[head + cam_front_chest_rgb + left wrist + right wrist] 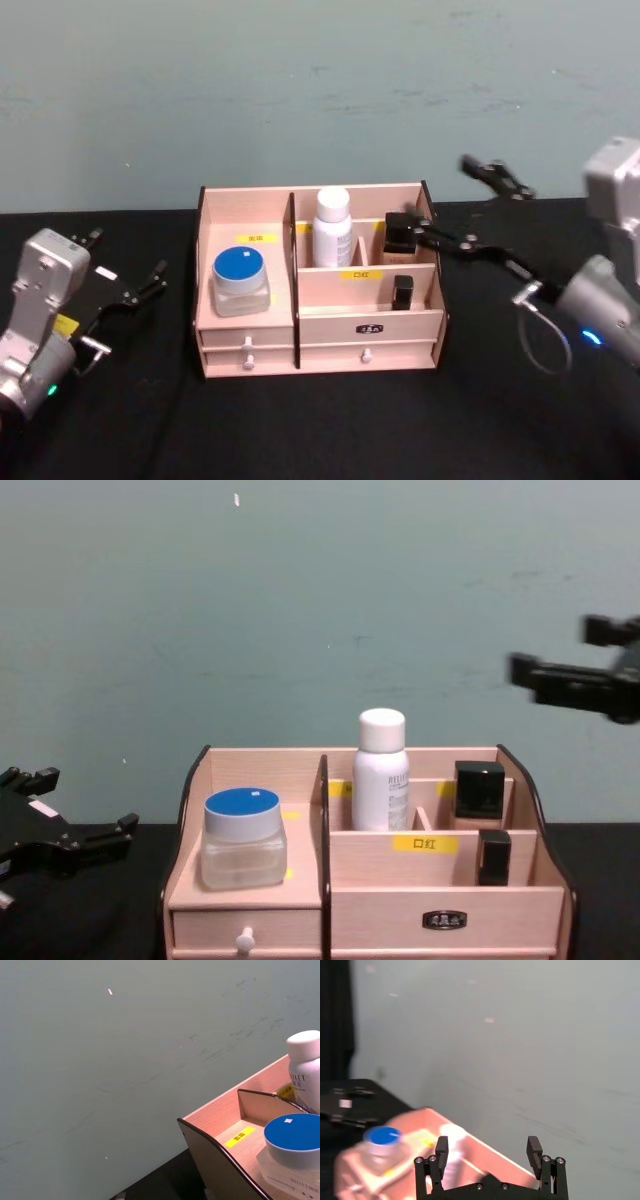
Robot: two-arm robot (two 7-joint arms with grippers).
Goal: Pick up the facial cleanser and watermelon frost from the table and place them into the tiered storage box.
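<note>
Tiered storage box: holds blue-lidded jar, white bottle (upright).
Right gripper: raised above box's right end, fingers open, empty.
Left gripper: left of box, open.

Tiered storage box: light pinkish wood, dark curved side edges, yellow labels, small white drawer knobs, dark plate above right drawer.
Jar in left compartment: clear frosted body, blue lid.
Bottle in far middle compartment: white, white cap, dark lettering.
Two small black items in right compartments.
Table: black cloth.
Wall: pale grey-green, faint scuffs.
Left gripper, right gripper: black fingers on silver-grey arms.
</note>
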